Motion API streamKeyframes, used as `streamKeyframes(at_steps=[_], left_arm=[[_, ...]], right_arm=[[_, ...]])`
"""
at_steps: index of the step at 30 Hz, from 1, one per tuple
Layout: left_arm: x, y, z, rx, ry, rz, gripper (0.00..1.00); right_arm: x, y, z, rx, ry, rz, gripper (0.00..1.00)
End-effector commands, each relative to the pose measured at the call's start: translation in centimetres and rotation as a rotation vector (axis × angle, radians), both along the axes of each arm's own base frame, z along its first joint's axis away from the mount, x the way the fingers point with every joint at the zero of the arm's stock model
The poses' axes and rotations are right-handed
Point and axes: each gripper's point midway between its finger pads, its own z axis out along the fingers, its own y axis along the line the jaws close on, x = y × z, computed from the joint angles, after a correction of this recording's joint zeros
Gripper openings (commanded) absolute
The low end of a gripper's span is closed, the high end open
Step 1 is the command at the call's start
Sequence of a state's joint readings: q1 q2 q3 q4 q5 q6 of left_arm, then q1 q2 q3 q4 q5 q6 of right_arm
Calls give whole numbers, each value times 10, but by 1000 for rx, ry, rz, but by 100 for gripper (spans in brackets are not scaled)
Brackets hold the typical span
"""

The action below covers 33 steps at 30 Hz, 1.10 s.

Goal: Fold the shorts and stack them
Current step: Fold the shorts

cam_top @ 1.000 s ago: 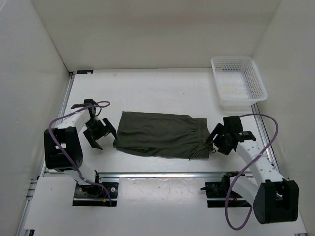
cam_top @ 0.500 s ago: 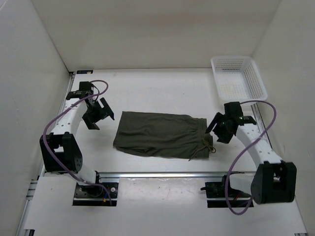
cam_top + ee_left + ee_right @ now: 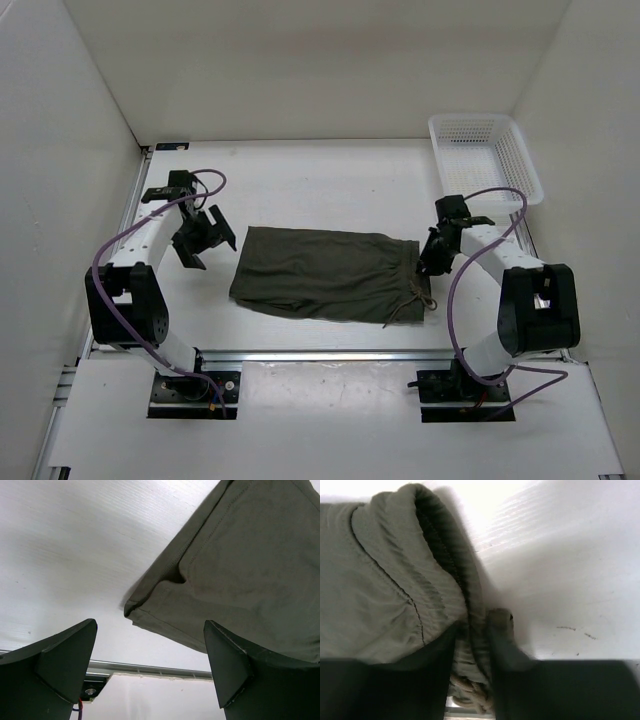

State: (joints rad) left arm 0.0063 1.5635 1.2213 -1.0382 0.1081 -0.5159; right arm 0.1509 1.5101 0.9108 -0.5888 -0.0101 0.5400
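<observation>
The right gripper (image 3: 472, 635) pinches the waistband (image 3: 465, 590) of the shorts (image 3: 320, 275), which lie flat on the table (image 3: 330, 190). The left gripper (image 3: 205, 247) hangs wide open, with the hem (image 3: 165, 625) just to its right.

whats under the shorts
Only white table shows around the shorts, which lie flat on it. Anything beneath the fabric is covered. The right gripper pinches the waistband edge; whether a finger reaches underneath there cannot be seen.
</observation>
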Motion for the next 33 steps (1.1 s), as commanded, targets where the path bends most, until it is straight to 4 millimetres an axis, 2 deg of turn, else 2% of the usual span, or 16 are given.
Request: streamKeyframes(at_steps=[1,4,8,11,14,15,20,22,24,25,26,27,30,31,33], left_arm=[[3,-3,3,-2,-25,-12,99],[5,-3,6,-2,-34,-12,99],[7,-3,9,-2,-43,-12,99],[12,-3,11,-2,-52,-12,99],[13,-2,14,7,-52,-10,99],[15,-2,16,7,-61,-10,99],[15,-2,14,7,-52,-10,99],[15,-4,11,7,-43,-19,99],[17,-6,9,-2,-43,-21,99],[16,-9,9,-2,-43,-30,99],[16,-9,9,-2,-43,-30,99],[16,-10,9,-11,-43,-33,99],[18,-17,5,-32,-33,-47,100],[17,-18,3,-37,-26,-62,100],[12,-27,-9,-44,16,-97,100]], right_arm=[[14,5,9,1,-56,23,20],[16,7,23,1,-109,29,0],[10,11,44,34,-162,49,0],[5,11,73,51,-239,64,0],[-12,6,91,36,-258,79,0],[-24,4,97,35,-253,79,0],[-71,-2,81,36,-173,65,0],[-88,13,71,78,-136,103,0],[-100,23,64,139,-74,61,0],[-111,24,53,153,-11,43,0],[-115,28,48,174,30,22,2],[-124,29,38,174,109,9,15],[-138,23,22,125,249,-19,23],[-138,20,19,107,263,-33,30],[-132,11,20,44,261,-61,32]])
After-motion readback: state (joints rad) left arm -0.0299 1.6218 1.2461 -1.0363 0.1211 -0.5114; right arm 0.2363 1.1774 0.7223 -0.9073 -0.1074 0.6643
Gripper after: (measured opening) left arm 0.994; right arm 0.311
